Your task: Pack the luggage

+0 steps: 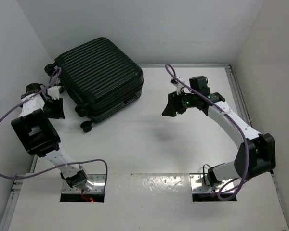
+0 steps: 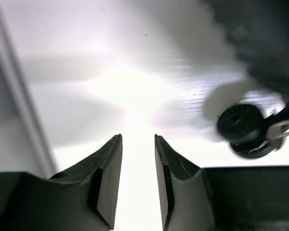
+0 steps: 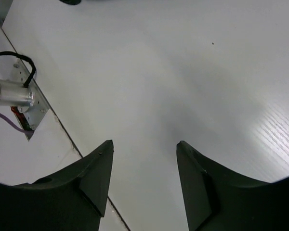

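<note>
The suitcase lies shut on the table, just right of the left pincer and well off to the left of the right pincer. I can't see anything to pack, so my guess is we're at the opening-up step, and the next move needs a grip along the seam. Left pincer's jaws are a narrow gap apart and empty, with a wheel near its right side. Right pincer's spread wider, holding nothing, above the table.
</note>
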You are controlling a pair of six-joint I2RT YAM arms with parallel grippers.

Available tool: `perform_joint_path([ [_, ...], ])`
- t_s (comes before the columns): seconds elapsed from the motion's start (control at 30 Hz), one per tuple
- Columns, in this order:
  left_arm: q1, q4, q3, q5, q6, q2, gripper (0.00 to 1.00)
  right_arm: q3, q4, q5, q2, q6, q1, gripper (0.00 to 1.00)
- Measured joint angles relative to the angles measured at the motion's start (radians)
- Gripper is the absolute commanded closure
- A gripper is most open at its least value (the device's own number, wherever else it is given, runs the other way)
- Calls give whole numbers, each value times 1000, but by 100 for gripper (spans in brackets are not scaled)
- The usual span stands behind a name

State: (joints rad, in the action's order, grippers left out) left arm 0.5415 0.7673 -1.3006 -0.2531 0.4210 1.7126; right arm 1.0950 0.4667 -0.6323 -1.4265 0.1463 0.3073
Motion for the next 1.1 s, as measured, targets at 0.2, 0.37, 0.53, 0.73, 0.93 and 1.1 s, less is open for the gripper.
perform_joint_path([
  [0.2,0,-48,40,-167,-75,40,59,-41,-72,6,27,-20,51,43],
  [0.37,-47,-135,170,-333,-116,-27,52,-54,-140,45,61,-26,82,42],
  [0.53,14,-224,187,-439,-212,-130,41,-54,-209,84,71,-13,104,42],
  [0.73,134,-299,142,-509,-294,-136,43,-69,-290,119,69,11,180,47],
  [0.93,180,-326,53,-534,-294,-99,48,-71,-351,172,45,15,256,48],
  [1.1,201,-332,-149,-500,-265,33,48,-70,-362,204,5,15,286,48],
])
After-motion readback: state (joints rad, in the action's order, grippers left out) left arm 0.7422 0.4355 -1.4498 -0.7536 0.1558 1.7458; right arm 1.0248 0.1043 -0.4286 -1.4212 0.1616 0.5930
